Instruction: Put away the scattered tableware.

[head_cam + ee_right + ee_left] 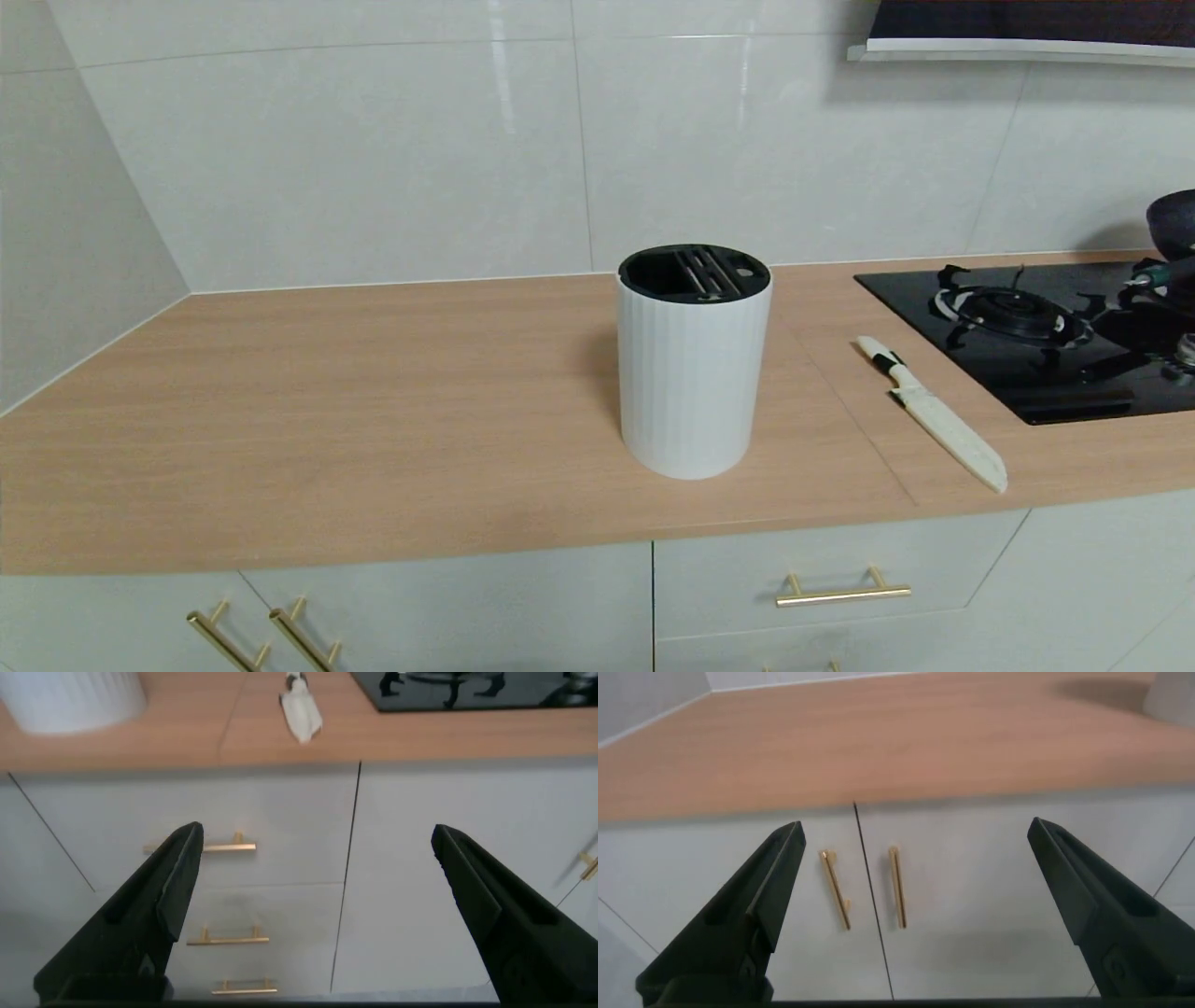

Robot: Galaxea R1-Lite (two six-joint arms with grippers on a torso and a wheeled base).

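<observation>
A white ribbed cylindrical holder (693,369) with a black slotted top stands upright in the middle of the wooden countertop (327,411). To its right a white knife (934,426) with a speckled blade lies flat on the counter, beside the hob; its blade tip (300,713) points toward the counter's front edge. My left gripper (915,835) hangs open in front of the cabinet doors, below counter level. My right gripper (318,840) is open too, low in front of the drawers, with the holder's base (75,695) and the knife beyond it.
A black gas hob (1036,327) with burner grates fills the counter's right end, and a dark pan (1172,224) sits at its far edge. White cabinets with gold handles (843,591) run under the counter. A tiled wall closes the back and left.
</observation>
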